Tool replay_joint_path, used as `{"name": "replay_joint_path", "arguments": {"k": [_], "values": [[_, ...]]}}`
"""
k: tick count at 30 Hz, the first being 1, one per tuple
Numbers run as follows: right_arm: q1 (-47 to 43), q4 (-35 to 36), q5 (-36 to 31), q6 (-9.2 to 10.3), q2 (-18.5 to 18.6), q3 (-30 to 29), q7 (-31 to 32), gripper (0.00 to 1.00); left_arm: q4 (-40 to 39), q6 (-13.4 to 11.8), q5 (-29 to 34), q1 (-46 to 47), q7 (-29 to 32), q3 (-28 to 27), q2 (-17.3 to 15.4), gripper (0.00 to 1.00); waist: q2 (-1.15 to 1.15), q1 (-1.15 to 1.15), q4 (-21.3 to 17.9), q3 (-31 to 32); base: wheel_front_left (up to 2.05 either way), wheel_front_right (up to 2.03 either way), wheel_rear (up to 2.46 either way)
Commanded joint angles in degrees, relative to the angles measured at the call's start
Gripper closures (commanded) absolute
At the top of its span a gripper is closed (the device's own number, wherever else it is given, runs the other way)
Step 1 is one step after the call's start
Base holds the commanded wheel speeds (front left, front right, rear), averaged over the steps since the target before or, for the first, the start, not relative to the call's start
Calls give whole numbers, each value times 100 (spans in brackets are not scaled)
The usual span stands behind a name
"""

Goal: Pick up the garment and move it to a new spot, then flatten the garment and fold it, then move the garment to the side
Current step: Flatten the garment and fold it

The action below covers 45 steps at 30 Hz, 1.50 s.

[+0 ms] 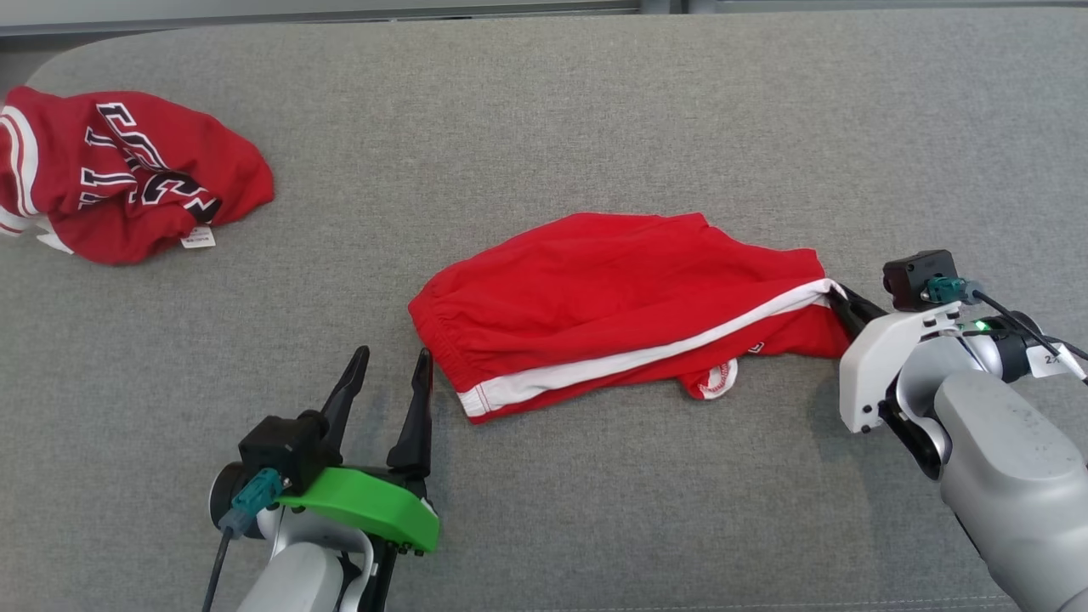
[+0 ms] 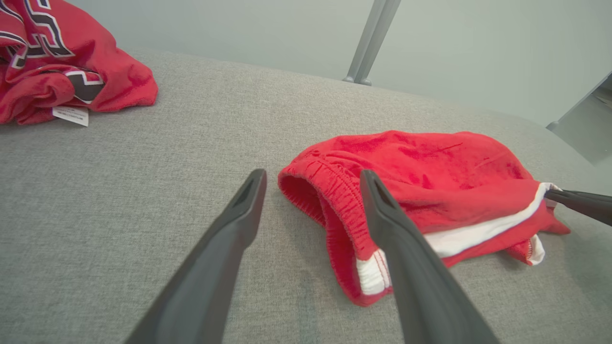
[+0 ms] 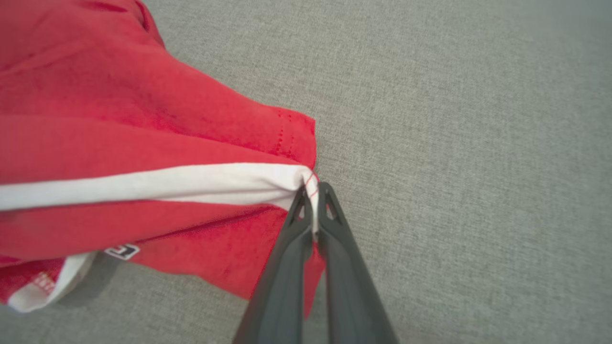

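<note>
The soft red white-striped shorts (image 1: 612, 289) lie on the grey cloth top (image 1: 595, 102), the right gripper (image 1: 837, 299) pinching one end to pull them flat, the left gripper (image 1: 393, 357) wide open beside the other.

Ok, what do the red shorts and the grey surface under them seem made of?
Red shorts: soft matte knit, probably cotton or polyester; it creases limply, with a gathered elastic waistband. Grey surface: woven upholstery-like fabric, matte, with a fine heathered weave.

A grey woven surface (image 1: 595, 102) meets a pale wall (image 2: 239, 28) and metal post (image 2: 370, 40).
</note>
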State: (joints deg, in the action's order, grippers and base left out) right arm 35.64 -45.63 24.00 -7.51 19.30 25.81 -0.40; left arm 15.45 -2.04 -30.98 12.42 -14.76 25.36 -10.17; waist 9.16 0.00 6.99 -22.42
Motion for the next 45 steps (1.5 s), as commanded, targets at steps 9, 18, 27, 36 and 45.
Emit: {"name": "replay_joint_path", "arguments": {"k": [9,18,27,36,45], "values": [[218,-830,250,3,-121,442,-1080,0,59,53,67,-76,-43,-24,-28,0,1,0,-340,157,0,0,0],[-17,-488,382,4,19,412,-1460,0,-110,-15,43,-204,-45,-103,-25,0,1,0,-641,410,0,0,0],[-843,1119,-355,3,-102,-904,-1485,0,-346,-187,83,-553,-46,-369,-86,0,1,0,-882,760,0,0,0],[-1897,2548,-1156,3,-649,-1658,-1485,0,-689,-374,419,-1079,-47,-776,-69,0,1,0,-897,1150,0,0,0],[-2568,3342,-1495,3,-1106,-1801,-1213,0,-1011,-428,766,-1578,-48,-1197,29,0,1,0,-797,1390,0,0,0]]}}
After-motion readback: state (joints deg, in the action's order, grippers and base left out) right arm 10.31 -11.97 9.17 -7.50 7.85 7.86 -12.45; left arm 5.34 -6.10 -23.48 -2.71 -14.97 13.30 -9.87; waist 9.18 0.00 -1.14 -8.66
